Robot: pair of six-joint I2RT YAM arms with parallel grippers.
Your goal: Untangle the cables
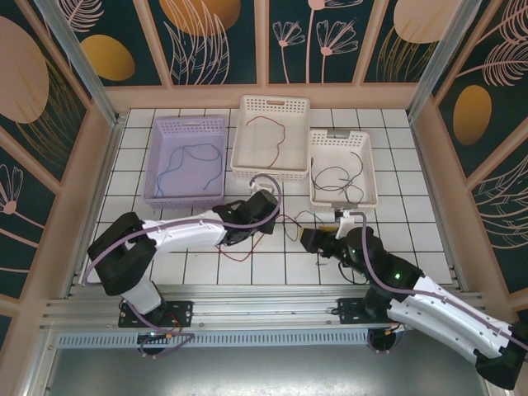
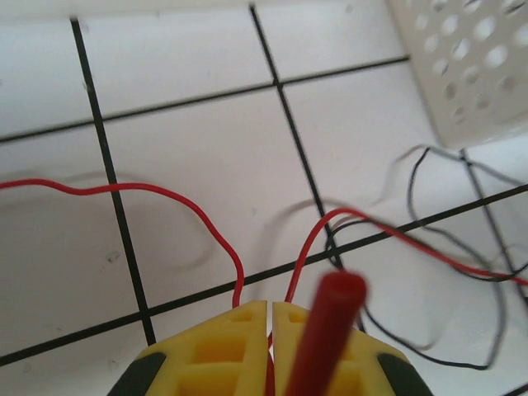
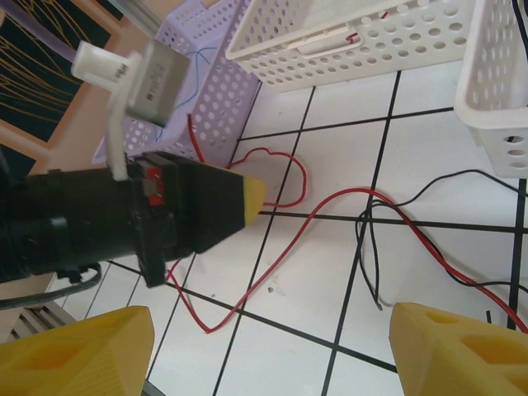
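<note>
My left gripper [image 2: 271, 328] is shut on a thin red cable [image 2: 161, 191] that runs out from between its yellow fingers and lies in loops over the white tiles. A blurred red end [image 2: 334, 318] sticks up close to the camera. A black cable [image 2: 429, 247] crosses the red one to the right. In the top view the left gripper [image 1: 272, 221] is low over the tiles in front of the baskets. My right gripper [image 1: 307, 239] faces it from the right. The right gripper [image 3: 268, 355] is open, over the red cable [image 3: 330, 206] and the black cable [image 3: 370, 256], holding nothing.
Three baskets stand at the back. The lilac basket [image 1: 188, 124] holds a blue cable [image 1: 186, 161]. The middle white basket [image 1: 274, 103] holds a red cable [image 1: 276, 132]. The right white basket [image 1: 340, 136] holds a black cable [image 1: 342, 177]. Walls enclose the tiled floor.
</note>
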